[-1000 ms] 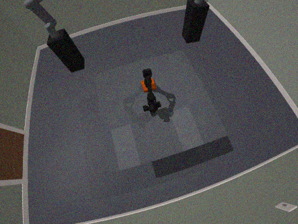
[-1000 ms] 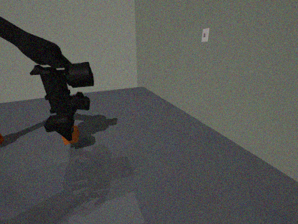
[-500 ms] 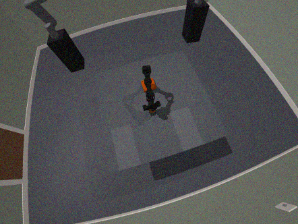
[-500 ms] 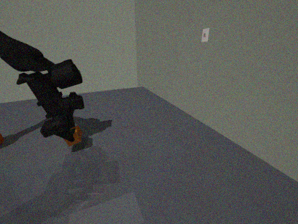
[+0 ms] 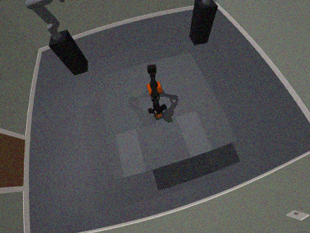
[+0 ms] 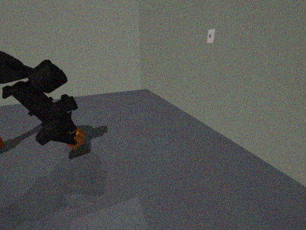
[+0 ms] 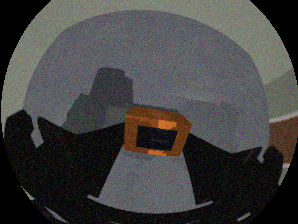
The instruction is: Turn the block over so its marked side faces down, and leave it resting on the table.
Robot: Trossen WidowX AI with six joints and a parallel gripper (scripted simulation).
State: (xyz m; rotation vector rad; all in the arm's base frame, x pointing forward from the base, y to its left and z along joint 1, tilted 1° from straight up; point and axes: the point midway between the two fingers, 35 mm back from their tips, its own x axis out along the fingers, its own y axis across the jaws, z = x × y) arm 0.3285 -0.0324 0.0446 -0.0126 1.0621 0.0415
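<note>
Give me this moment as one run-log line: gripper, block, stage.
gripper: shut on orange block | orange block: held between fingers, dark marked face toward wrist camera | arm: tilted, low over table | stage: flip under way, block not released

A bare test room: plain grey-green walls (image 6: 242, 86), a blue-grey floor (image 6: 194, 166) edged by white trim (image 5: 273, 67), 2 dark stands (image 5: 68, 52) at the far corners, a wall plate (image 6: 210, 35).
</note>
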